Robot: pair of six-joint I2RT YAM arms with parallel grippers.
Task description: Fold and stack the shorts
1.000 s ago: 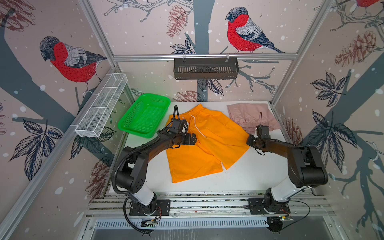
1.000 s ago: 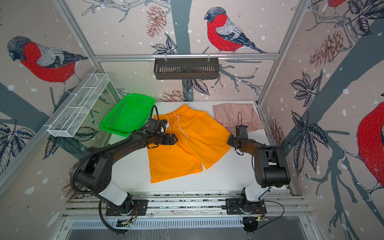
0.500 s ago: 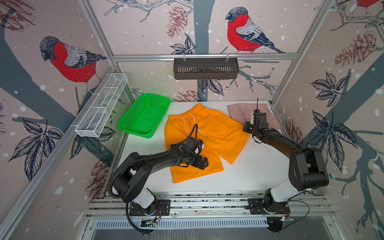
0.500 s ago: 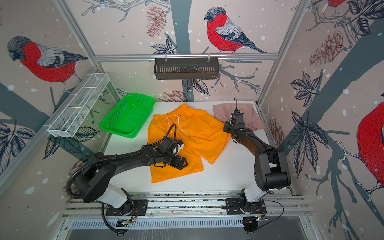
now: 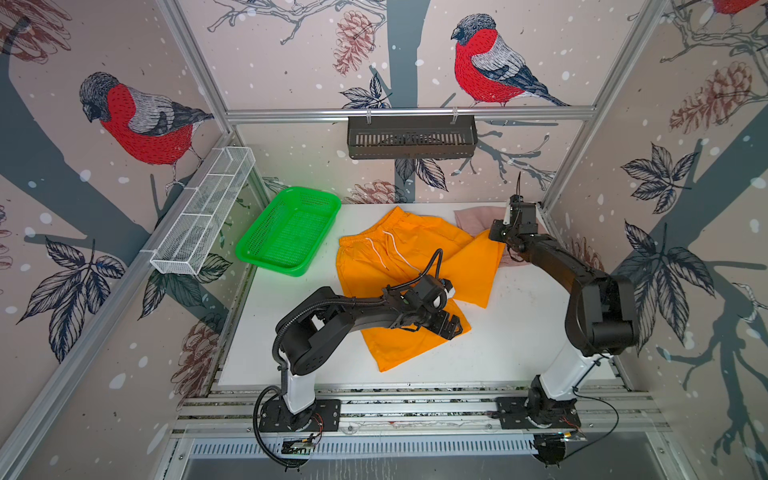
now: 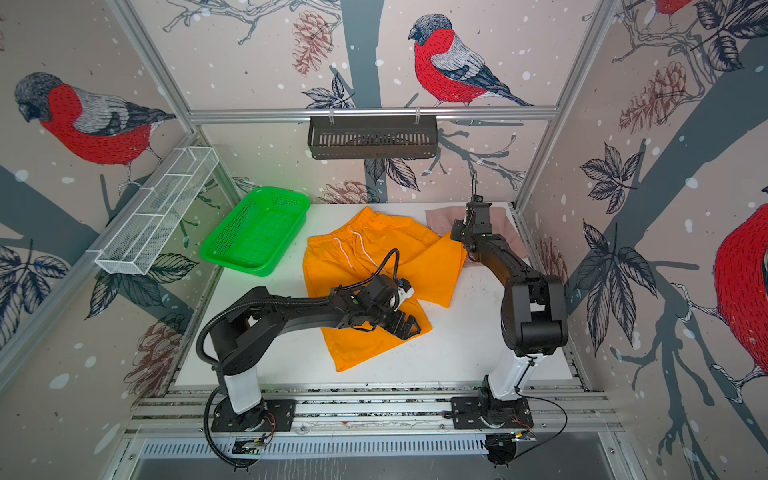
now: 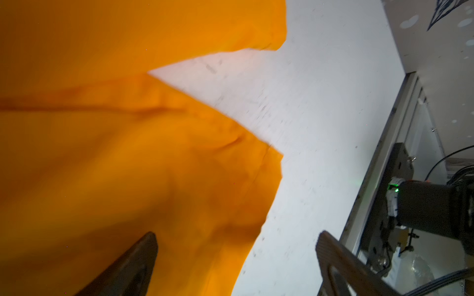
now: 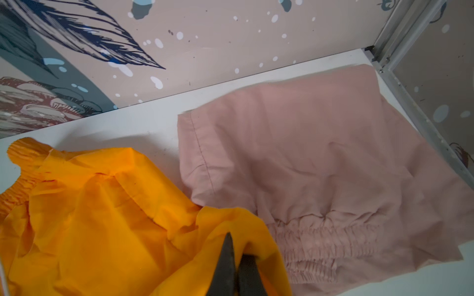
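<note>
The orange shorts (image 5: 395, 257) (image 6: 357, 266) lie spread on the middle of the white table (image 5: 519, 345), white drawstring (image 5: 390, 253) on top. My left gripper (image 5: 451, 326) (image 6: 409, 326) (image 7: 237, 234) hovers open over the hem of their near leg (image 7: 128, 153), one finger above fabric, one above bare table. My right gripper (image 5: 503, 237) (image 6: 463, 239) (image 8: 237, 246) is shut on the corner of the far leg (image 8: 89, 217), holding it raised at the edge of the pink shorts (image 5: 469, 218) (image 6: 440, 218) (image 8: 320, 166). These lie folded in the back right corner.
A green mesh basket (image 5: 291, 232) (image 6: 257, 228) sits at the back left of the table. A white wire rack (image 5: 203, 212) hangs on the left wall and a black shelf (image 5: 411, 137) on the back rail. The right wall frame (image 8: 420, 120) runs close beside the pink shorts.
My left gripper has travelled from the waistband forward and to the right, to the near leg's hem. My right gripper has carried the far leg's corner backward toward the pink shorts.
</note>
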